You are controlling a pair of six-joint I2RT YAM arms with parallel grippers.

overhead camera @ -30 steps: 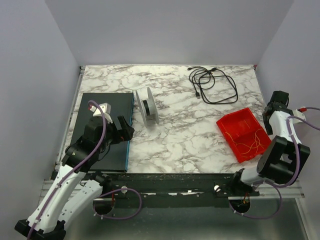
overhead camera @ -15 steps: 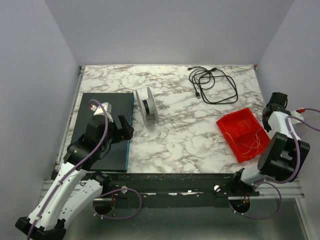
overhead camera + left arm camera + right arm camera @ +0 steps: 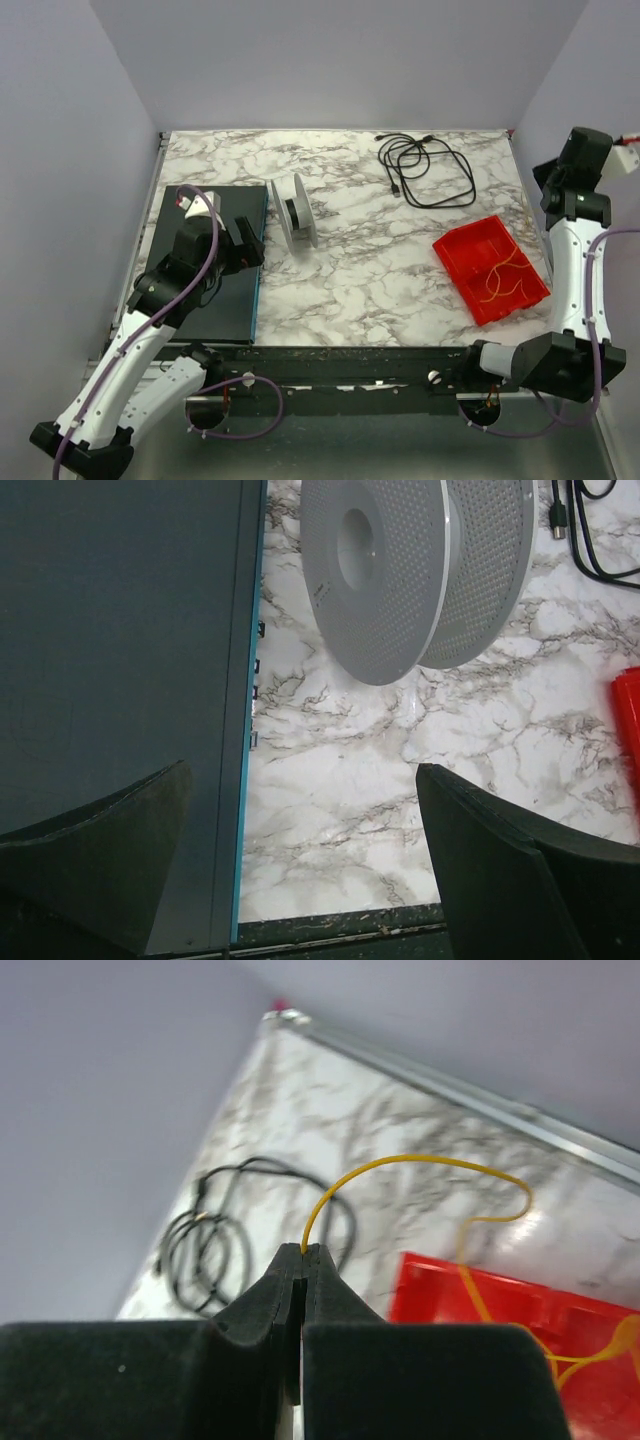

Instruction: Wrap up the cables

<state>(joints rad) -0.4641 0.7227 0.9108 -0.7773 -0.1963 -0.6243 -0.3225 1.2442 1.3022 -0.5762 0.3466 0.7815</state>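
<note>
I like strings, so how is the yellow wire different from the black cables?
The black cables are dark; the yellow wire is bright. The cables lie in loose loops on the marble table, touched by nothing; the wire is pinched in the shut right gripper and trails down into the red tray. The cables have small plug ends; I see none on the wire. Both are thin and bendy.

The cables (image 3: 428, 172) were thin black cords in loose overlapping loops; they lay flat near the far right corner of the table (image 3: 350, 270).
</note>
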